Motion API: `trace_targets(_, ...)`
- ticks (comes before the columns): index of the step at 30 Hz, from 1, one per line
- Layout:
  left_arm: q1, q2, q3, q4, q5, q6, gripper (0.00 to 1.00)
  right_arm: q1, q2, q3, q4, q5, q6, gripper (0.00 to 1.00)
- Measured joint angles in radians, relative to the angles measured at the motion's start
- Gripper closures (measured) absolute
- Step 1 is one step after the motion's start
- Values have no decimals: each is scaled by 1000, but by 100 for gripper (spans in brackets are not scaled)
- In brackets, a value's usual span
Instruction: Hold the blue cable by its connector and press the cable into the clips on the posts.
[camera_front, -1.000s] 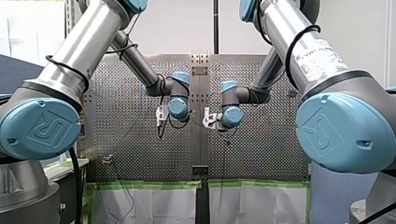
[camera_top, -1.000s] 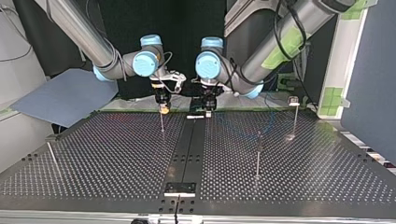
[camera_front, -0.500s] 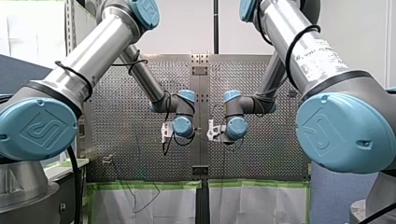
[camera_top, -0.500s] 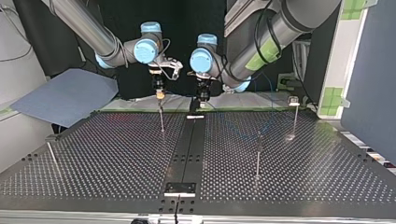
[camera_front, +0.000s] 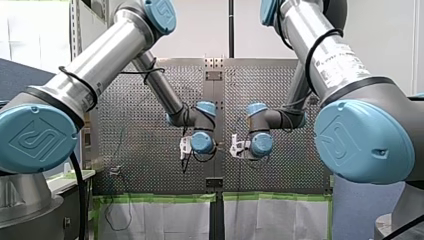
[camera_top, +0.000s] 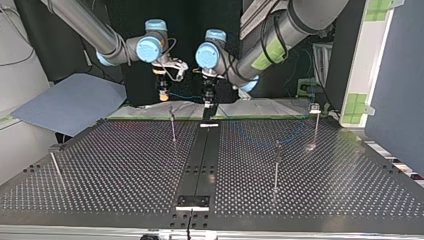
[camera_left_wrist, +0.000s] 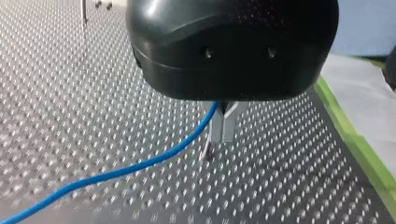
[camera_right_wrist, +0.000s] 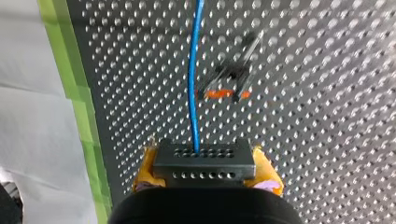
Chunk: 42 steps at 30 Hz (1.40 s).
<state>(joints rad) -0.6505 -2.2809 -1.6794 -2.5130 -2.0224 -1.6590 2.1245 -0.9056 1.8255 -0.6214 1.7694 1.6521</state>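
Blue cable (camera_right_wrist: 192, 88) runs straight out of the black connector (camera_right_wrist: 204, 158). The connector is pinched betw. the yellow pads (camera_right_wrist: 145, 164) of my right gripper (camera_right_wrist: 205, 169), held above the table (camera_top: 125, 165) near its far edge in the top view. A post w/ an orange-marked clip (camera_right_wrist: 229, 83) sits just beside the cable's line; can't tell if they touch. Further along, my left gripper (camera_left_wrist: 223, 125) has its metal fingers pressed together on the cable, which trails away low over the perforated table. More posts (camera_top: 276, 160) stand well apart from both grippers.
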Motion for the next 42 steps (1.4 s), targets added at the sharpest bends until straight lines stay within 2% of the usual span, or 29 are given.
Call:
trace_targets(3, -21, -13, 0, 27, -6, -12, 99, -13, 21, 6, -30, -6, -3, 100)
trace_targets(8, -54, -18, 0, 76, -42, -22, 99, -35, 58, 8, -61, -29, -3, 100)
trace_targets(17, -78, -19, 0, 134, -79, -24, 99, -91, 71, 9, -109, -109, 4, 100)
trace_targets(20, -87, -20, 0, 142, -90, -24, 99, -115, 71, 11, -121, -141, -2, 100)
trace_targets(24, -96, -20, 1, 152, -96, -25, 99, -156, 72, 23, -144, -185, -19, 100)
trace_targets(30, -104, -21, 1, 155, -97, -26, 99, -219, 72, 27, -165, -248, -23, 100)
trace_targets(33, -109, -29, 9, 147, -99, -28, 99, -239, 72, 27, -169, -280, -30, 100)
trace_targets(37, -120, -60, 38, 117, -100, -30, 99, -246, 72, 27, -178, -319, -39, 100)
trace_targets(42, -133, -106, 84, 86, -115, -32, 99, -247, 72, 27, -216, -373, -35, 100)
